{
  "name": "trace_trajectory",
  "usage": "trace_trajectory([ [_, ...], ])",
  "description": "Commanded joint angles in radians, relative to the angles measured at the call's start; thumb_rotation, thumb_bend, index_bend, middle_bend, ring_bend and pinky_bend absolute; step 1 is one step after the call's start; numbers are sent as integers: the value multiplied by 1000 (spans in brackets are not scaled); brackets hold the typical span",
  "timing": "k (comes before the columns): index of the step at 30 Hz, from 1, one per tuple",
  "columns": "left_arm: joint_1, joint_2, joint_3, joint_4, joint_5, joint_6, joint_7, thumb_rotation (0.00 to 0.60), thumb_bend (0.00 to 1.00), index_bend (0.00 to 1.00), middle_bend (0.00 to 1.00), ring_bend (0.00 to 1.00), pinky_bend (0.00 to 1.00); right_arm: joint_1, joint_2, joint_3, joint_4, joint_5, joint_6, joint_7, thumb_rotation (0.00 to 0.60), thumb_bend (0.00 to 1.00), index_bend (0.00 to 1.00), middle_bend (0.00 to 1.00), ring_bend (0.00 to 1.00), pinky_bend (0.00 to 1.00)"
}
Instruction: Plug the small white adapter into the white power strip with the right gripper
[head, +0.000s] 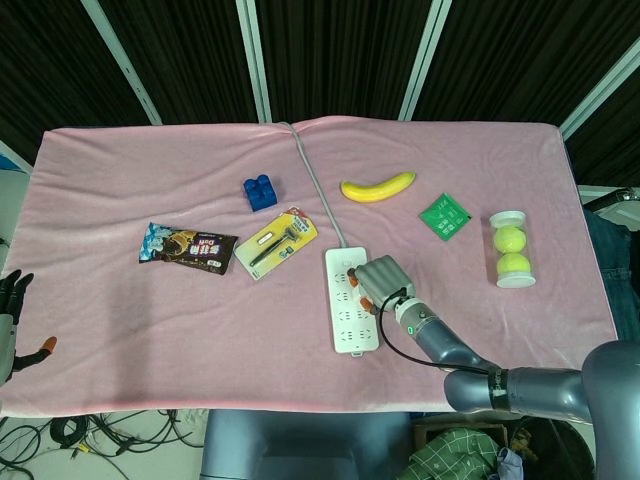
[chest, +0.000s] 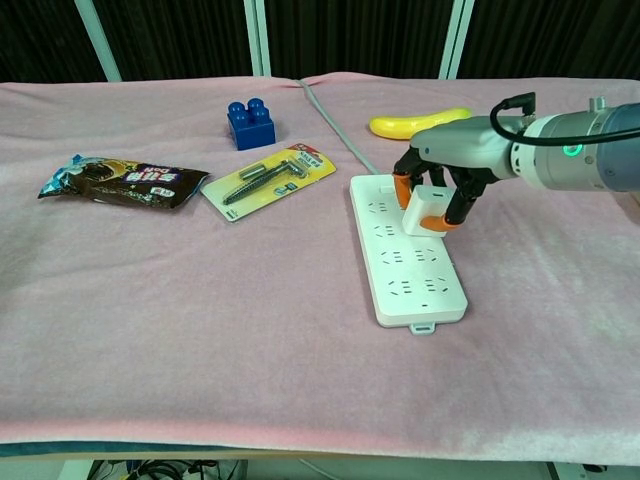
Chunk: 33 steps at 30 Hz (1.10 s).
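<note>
The table is covered with a soft pink cloth (head: 150, 300). Behind it hang dark curtains with pale bars. The far edge of the cloth runs straight under the curtains, and the near edge drops off just in front of me.

My right hand (chest: 440, 175) is over the strip (chest: 405, 275), near its far end. My fingers (chest: 401, 187) pinch the adapter (chest: 424, 209) from both sides. The adapter sits right on top of the strip, but I cannot tell if its pins are in the holes. The strip lies flat in the middle of the table, and its grey cord (head: 315, 175) runs to the far edge.

My left hand (head: 10, 300) hangs off the left edge with fingers spread and holds nothing.

Left of the strip lie a razor pack (chest: 268, 179), a blue block (chest: 251, 123) and a snack bag (chest: 122, 182). Behind my right hand is a banana (chest: 420, 122). Far right are a green packet (head: 445, 216) and a tube of balls (head: 510, 250).

The near part of the cloth is wide and bare.
</note>
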Motion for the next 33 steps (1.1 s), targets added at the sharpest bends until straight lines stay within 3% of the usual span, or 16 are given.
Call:
trace_trajectory([
  [1, 0, 0, 0, -1, -1, -1, 2, 600, 236, 9, 0, 0, 0, -9, -11, -10, 4, -28, 14, -8, 600, 474, 886, 827, 816, 610],
  [16, -2, 2, 0, -4, -7, -4, 7, 600, 236, 9, 0, 0, 0, -37, -58, -32, 20, -109, 37, -37, 600, 510, 949, 878, 890, 711],
  [21, -2, 2, 0, -3, -7, -4, 7, 600, 235, 9, 0, 0, 0, -44, -65, -25, 31, -113, 47, -41, 600, 511, 943, 819, 846, 676],
  [23, -2, 2, -1, -3, -7, -3, 7, 600, 236, 9, 0, 0, 0, -50, -66, -17, 32, -121, 61, -37, 600, 505, 874, 759, 796, 644],
  [25, -2, 3, -1, -3, -7, -4, 7, 600, 236, 9, 0, 0, 0, -56, -62, -10, 30, -129, 75, -35, 600, 478, 733, 661, 712, 607],
  [30, -2, 3, 0, -3, -8, -5, 9, 600, 235, 9, 0, 0, 0, -55, -33, -9, 0, -99, 67, -53, 600, 344, 297, 245, 442, 458],
  [33, -2, 3, 0, -4, -8, -4, 11, 600, 236, 9, 0, 0, 0, -50, -9, -1, -25, -69, 56, -53, 600, 276, 148, 87, 335, 401],
])
